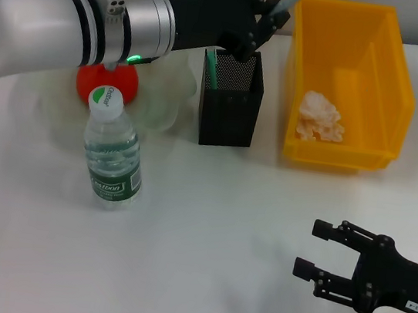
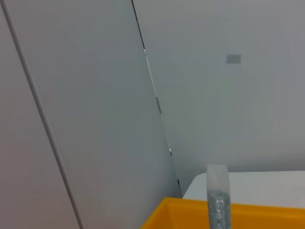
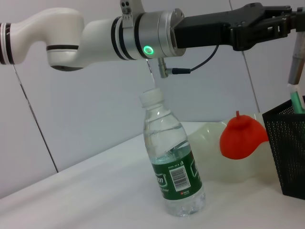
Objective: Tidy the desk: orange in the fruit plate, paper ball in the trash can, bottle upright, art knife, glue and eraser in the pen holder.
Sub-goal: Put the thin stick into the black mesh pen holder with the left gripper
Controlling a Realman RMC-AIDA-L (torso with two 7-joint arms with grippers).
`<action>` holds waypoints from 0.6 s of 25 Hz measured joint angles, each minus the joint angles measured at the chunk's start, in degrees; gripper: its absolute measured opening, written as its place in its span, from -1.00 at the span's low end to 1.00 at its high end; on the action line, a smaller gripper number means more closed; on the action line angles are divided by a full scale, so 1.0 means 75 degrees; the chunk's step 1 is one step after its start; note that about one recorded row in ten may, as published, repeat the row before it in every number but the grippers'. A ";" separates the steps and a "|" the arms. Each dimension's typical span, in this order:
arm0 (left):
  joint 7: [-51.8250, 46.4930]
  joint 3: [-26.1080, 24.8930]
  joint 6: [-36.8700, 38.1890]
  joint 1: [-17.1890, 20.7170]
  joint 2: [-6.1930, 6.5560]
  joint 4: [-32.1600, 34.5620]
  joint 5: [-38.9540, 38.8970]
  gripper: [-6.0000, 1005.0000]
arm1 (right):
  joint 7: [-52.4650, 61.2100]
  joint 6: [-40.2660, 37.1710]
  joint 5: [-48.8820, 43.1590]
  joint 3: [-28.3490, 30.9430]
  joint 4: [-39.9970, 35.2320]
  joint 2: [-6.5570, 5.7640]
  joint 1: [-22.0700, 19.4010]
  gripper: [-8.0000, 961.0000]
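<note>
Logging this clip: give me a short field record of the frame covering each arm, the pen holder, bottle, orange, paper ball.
left gripper: above the pen holder, shut on a glue stick that sits tilted, its lower end at the holder's mouth
right gripper: open, low over the table's near right, holding nothing
pen holder: black mesh, upright, a green item inside
bottle: upright, cap on
orange: in the fruit plate
paper ball: inside the yellow bin
eraser: not visible
</note>
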 joint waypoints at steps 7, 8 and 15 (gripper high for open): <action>-0.0012 0.0066 -0.0016 0.0012 0.0000 -0.0007 -0.0017 -0.51 | 0.0000 -0.0006 -0.0001 -0.0011 0.0000 0.0006 -0.0009 0.63; -0.0014 0.0092 -0.0029 0.0015 0.0000 -0.0009 -0.0018 -0.51 | 0.0000 -0.0007 0.0000 -0.0011 0.0000 0.0007 -0.0011 0.63; -0.0018 0.0205 -0.0099 0.0031 0.0000 -0.0016 -0.0031 -0.48 | 0.0009 -0.0009 -0.0001 -0.0016 0.0000 0.0011 0.0000 0.63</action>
